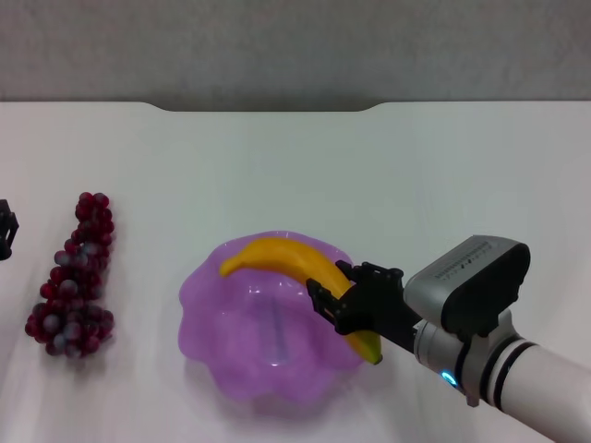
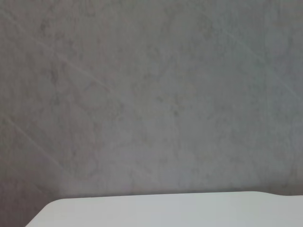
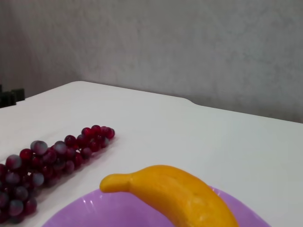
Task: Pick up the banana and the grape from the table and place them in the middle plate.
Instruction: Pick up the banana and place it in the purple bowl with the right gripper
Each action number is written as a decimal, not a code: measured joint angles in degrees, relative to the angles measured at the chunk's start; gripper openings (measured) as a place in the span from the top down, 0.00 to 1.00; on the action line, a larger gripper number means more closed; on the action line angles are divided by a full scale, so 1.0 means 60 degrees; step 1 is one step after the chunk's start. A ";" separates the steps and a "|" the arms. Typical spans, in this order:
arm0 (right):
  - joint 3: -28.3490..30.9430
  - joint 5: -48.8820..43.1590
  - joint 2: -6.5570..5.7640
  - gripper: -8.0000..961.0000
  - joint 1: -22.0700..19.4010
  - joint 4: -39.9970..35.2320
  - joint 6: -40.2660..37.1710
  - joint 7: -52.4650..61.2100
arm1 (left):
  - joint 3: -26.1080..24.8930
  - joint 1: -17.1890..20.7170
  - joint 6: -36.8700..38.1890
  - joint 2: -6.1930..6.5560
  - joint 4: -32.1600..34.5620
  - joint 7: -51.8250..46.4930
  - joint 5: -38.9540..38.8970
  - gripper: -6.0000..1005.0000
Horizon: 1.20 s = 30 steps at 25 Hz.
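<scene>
The right gripper is clamped on the banana near its right end, holding it over the middle plate. The banana's long axis runs from the plate's far-left rim toward the near right, so the fruit spans the dish; whether it rests on the rim or hangs just above it cannot be told. Release looks like the step in hand. The grape lies on the desk well left of the plate, its length running near to far. The left gripper sits at the left edge just beside the bunch, clearly the nearer arm; its fingers cannot be judged. Nothing stands between bunch and plate
</scene>
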 joint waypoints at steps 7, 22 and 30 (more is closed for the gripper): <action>0.0013 -0.0008 0.0002 0.46 0.0053 -0.0045 0.0000 0.0030 | 0.0003 0.0040 0.0117 -0.0005 0.0000 0.0000 0.0003 0.33; -0.0045 -0.0034 -0.0006 0.45 0.0463 0.0369 0.0043 0.1033 | 0.0002 0.0055 0.0235 -0.0020 -0.0017 -0.0006 -0.0034 0.33; -0.0075 -0.0033 0.0018 0.44 0.0766 0.0543 0.0448 0.1100 | 0.0003 0.0042 0.0235 -0.0019 -0.0015 -0.0037 -0.0003 0.33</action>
